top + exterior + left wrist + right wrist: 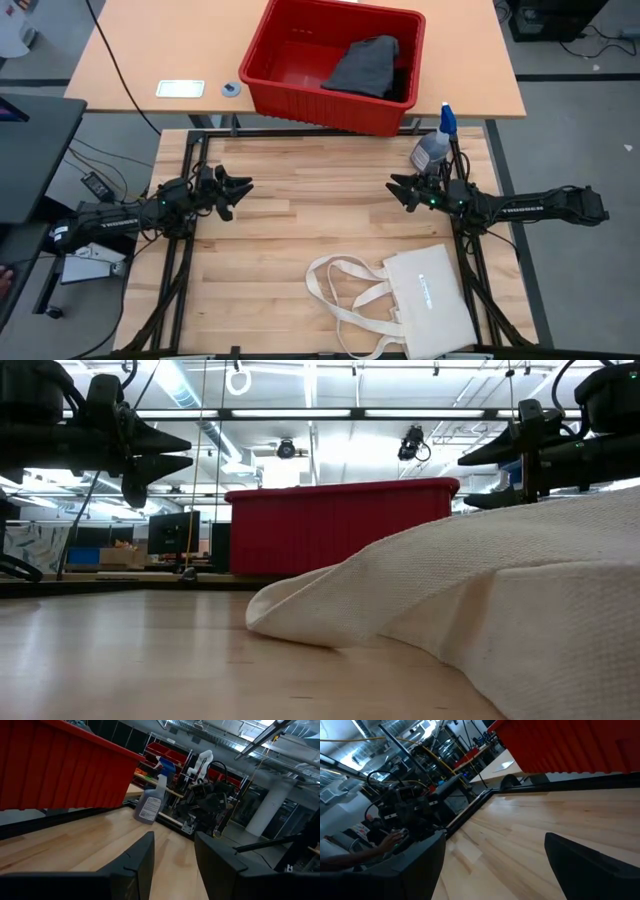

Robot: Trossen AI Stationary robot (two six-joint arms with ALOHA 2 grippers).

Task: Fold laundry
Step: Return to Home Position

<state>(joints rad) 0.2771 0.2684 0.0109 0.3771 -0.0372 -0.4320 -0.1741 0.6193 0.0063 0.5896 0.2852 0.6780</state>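
A dark grey garment (365, 65) lies crumpled in a red bin (300, 60) that stands on a second table beyond the far edge. The plaid, light blue-grey and black pieces do not show. My left gripper (236, 196) hovers part shut above the bare wood near the table's left side, pointing right. My right gripper (398, 194) hovers open near the right side, pointing left, facing the other. In the low view both grippers (190, 452) (466, 482) are well above the table top. The wrist views show each pair of fingers apart (175, 852) (495, 847) with nothing between them.
A cream canvas tote bag (425, 300) with long handles (345, 290) lies flat at the near right and fills the low view's foreground (480, 610). A spray bottle (435, 145) stands at the far right corner. Bare wood (310, 210) lies between the grippers.
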